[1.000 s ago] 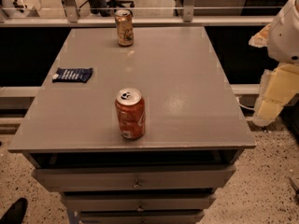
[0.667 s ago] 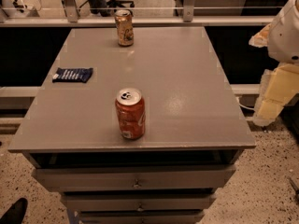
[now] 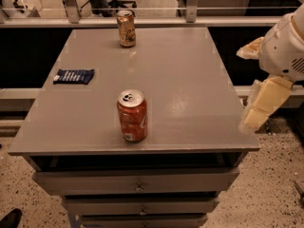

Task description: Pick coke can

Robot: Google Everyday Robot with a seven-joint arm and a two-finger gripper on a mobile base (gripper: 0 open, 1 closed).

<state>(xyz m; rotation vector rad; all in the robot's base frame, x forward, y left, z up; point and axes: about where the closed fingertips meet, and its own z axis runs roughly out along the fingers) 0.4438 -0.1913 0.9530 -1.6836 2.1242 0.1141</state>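
The red-orange coke can (image 3: pixel 132 116), with white script and silver top, stands upright. Well right of it hangs the gripper (image 3: pixel 256 113), its opening indiscernible, its arm (image 3: pixel 285 46) cropped.

A red-orange aluminium soda can (image 3: pixel 132 116), with white script, a small white label patch and a silver top, stands on the plain matte-grey worktop (image 3: pixel 185 75). Behind it is a tan-gold drinks can (image 3: pixel 126 28) with darker brown markings, and at left a flat dark-blue packet (image 3: pixel 73 76) with pale print. The cream-yellow end effector (image 3: pixel 254 118) hangs beside the worktop's right edge, over the beige speckled floor (image 3: pixel 275 194).
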